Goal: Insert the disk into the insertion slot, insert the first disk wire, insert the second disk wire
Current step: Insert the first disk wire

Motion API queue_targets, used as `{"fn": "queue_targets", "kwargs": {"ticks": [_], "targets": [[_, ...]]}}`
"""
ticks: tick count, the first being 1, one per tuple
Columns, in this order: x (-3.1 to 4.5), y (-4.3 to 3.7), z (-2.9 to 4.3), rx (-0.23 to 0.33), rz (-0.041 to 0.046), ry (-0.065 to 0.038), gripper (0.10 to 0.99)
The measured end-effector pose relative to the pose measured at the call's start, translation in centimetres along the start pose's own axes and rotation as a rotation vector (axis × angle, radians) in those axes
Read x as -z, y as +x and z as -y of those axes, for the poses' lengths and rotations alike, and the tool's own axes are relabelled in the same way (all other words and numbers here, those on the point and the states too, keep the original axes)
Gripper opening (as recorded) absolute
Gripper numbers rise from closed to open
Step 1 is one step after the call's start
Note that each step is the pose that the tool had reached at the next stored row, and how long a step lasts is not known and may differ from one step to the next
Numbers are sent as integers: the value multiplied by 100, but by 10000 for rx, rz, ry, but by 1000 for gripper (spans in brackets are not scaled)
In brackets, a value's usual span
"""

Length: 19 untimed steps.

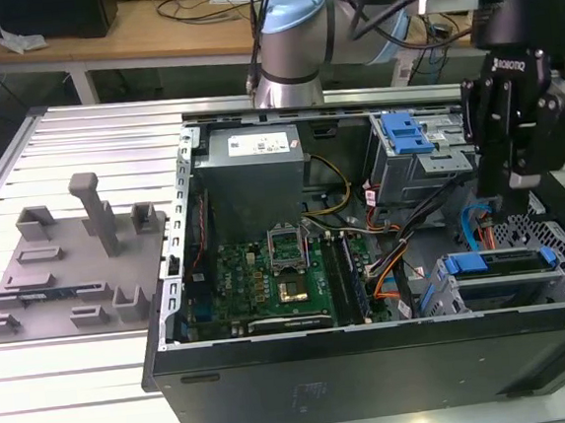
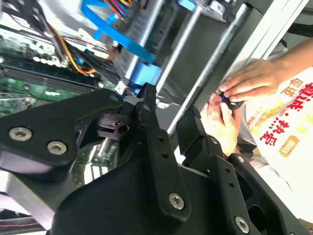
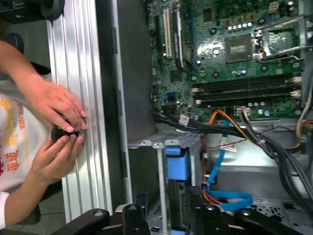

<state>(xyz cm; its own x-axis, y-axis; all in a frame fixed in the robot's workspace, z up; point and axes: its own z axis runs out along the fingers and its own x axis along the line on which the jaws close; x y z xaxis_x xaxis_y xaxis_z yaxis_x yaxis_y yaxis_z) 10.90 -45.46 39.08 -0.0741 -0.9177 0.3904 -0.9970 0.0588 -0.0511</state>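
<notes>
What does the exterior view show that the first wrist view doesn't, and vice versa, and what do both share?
Exterior view: a grey fixture plate on the table beside the computer case, the grey power supply, the arm's blue-capped joint. First wrist view: a person's hands holding a small dark object over the ribbed table edge. Shared: the green motherboard, the blue second disk wire, orange strands of the first disk wire, and the disk in its blue carrier inside the insertion slot.
</notes>
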Motion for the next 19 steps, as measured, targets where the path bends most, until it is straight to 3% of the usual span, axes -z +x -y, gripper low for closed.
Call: {"fn": "queue_targets", "kwargs": {"ticks": [3,8,10,12,19], "targets": [[-13,-101,224,2,-2,0,443],[-25,-208,480,1,-29,2,443],[-13,-267,520,4,-142,10,443],[6,-355,527,5,-378,27,443],[-58,-397,522,-575,-412,-183,443]]}}
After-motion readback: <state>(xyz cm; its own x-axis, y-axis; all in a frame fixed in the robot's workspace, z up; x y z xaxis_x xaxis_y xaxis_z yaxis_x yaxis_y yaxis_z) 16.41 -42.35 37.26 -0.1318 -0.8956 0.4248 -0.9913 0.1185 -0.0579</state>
